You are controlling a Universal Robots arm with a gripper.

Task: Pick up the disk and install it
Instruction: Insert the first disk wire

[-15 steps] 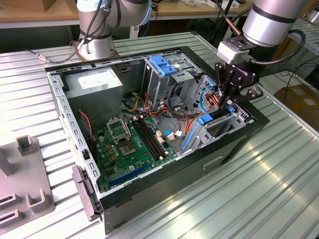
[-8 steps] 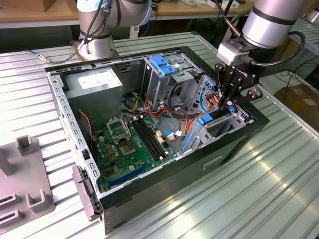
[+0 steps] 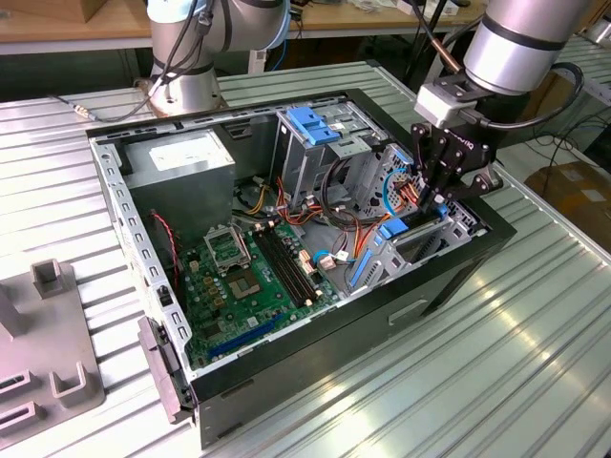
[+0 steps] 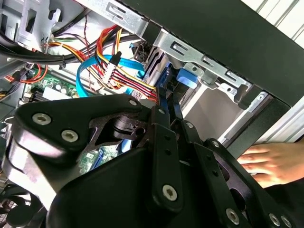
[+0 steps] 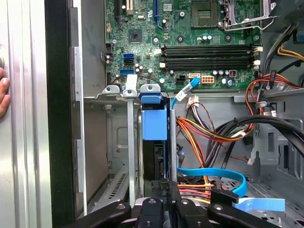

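Nearest the exterior camera, at the exterior view's left, a grey slotted fixture block [image 3: 48,372] lies on the ribbed metal table [image 3: 458,382], just beside the open computer case [image 3: 286,382]. Inside the case, toward the same side, sits the silver power supply [image 3: 181,164], with the green motherboard [image 3: 253,286] below it and its dark memory sticks [image 3: 286,267] running across the middle. Further along stands the metal drive cage [image 3: 320,153] with a blue plastic latch piece [image 3: 313,124] on top, and a tangle of red, yellow and orange wires [image 3: 358,234] spills between the cage and the lower bay. Toward the exterior view's right, the black gripper [image 3: 434,205] reaches down into the drive bay [image 3: 420,243] at the case's front corner, its fingers drawn close together and clamped on the edge of the disk [image 5: 154,142]. In the first wrist view the disk stands on edge in the bay's slot, its blue carrier bracket [image 5: 155,121] facing up and its dark body sunk between the bay's metal rails, with a thin blue data cable [image 5: 213,173] curling just beside it. In the second wrist view the gripper's fingers [image 4: 164,111] pinch that same blue-edged piece deep in the bay, and a person's hand [image 4: 270,164] is outside the case, not touching it, well apart from the gripper.
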